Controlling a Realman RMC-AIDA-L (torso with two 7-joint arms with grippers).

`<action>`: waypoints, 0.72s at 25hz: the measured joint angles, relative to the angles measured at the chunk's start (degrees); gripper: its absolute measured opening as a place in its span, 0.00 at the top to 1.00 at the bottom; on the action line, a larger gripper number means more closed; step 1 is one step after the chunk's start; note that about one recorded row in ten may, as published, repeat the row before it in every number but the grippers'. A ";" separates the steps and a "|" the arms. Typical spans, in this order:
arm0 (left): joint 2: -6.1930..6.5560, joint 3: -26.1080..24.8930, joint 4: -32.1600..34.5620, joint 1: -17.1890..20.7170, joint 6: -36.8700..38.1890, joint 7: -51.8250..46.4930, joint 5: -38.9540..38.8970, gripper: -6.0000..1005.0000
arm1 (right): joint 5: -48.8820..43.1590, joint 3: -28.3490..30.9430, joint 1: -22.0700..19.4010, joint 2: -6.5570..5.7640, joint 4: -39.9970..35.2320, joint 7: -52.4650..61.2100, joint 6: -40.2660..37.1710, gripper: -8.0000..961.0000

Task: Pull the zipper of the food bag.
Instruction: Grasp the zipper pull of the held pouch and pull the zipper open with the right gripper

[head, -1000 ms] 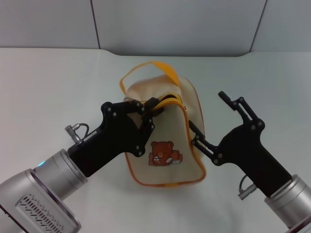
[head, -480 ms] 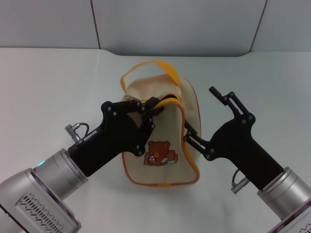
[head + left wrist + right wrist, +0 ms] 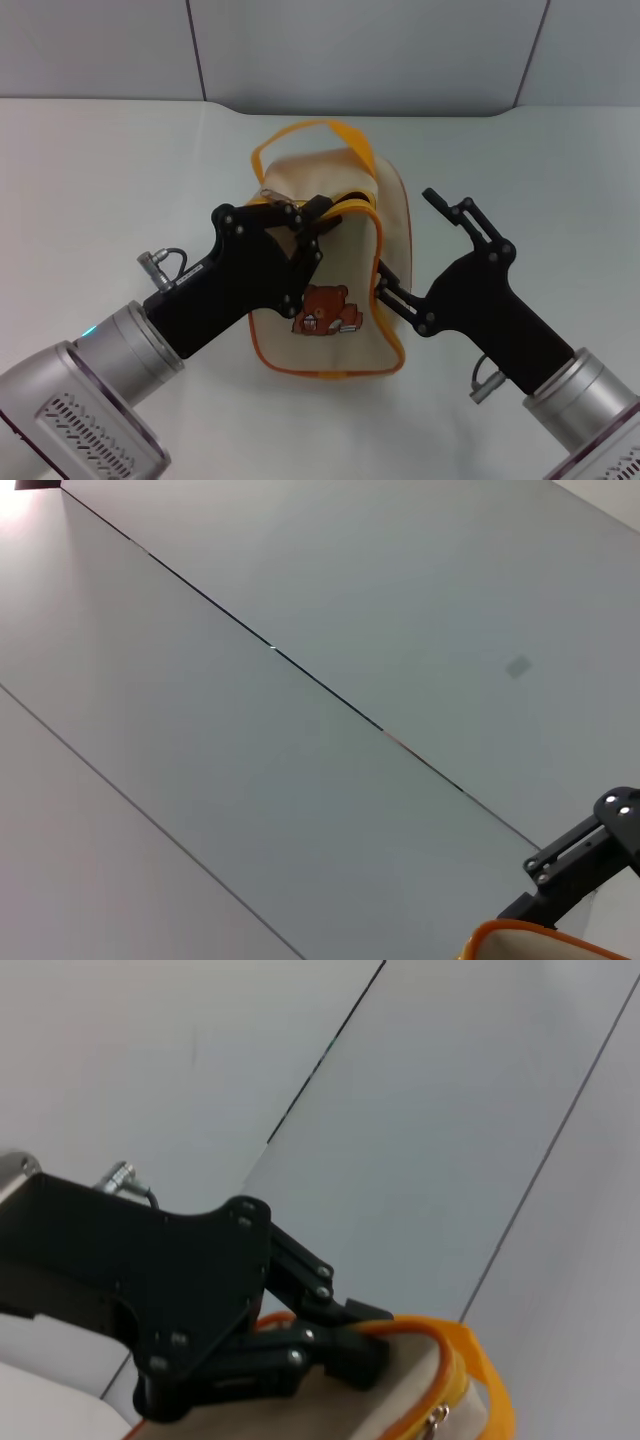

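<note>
A white counter (image 3: 90,170) carries the food bag (image 3: 390,215), which is set between the two arms in the head view. The left arm is reached in from the near left, and the left gripper (image 3: 318,222) is laid against the bag's upper front edge; its fingers (image 3: 322,208) are pressed together on the orange trim there. The right arm is brought in from the near right. The right gripper (image 3: 415,250) is spread wide, one finger (image 3: 392,293) laid against the bag's side seam and the other finger (image 3: 455,212) held clear of the fabric. The orange loop handle (image 3: 310,135) is arched over the bag beyond the left fingers. A brown bear print (image 3: 325,308) is seen on the near face, below the left fingers; small marks beside it cannot be read. The zipper (image 3: 437,1418) is seen in the right wrist view as a small silvery tab hanging at the orange edge, just beside the left fingers.
</note>
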 joint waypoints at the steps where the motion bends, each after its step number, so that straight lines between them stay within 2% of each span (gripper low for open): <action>1: -0.01 0.00 0.00 -0.05 0.00 -0.01 -0.02 0.89 | 0.00 0.06 0.18 0.00 0.21 0.00 0.02 0.15; 9: -0.05 0.11 -0.04 -0.11 0.00 -0.08 0.02 0.88 | -0.01 0.43 0.39 0.00 0.62 0.03 -1.35 0.15; 18: -0.05 0.26 -0.12 -0.08 0.01 -0.09 0.17 0.87 | -0.05 0.03 0.28 0.00 0.64 -0.36 -1.72 0.27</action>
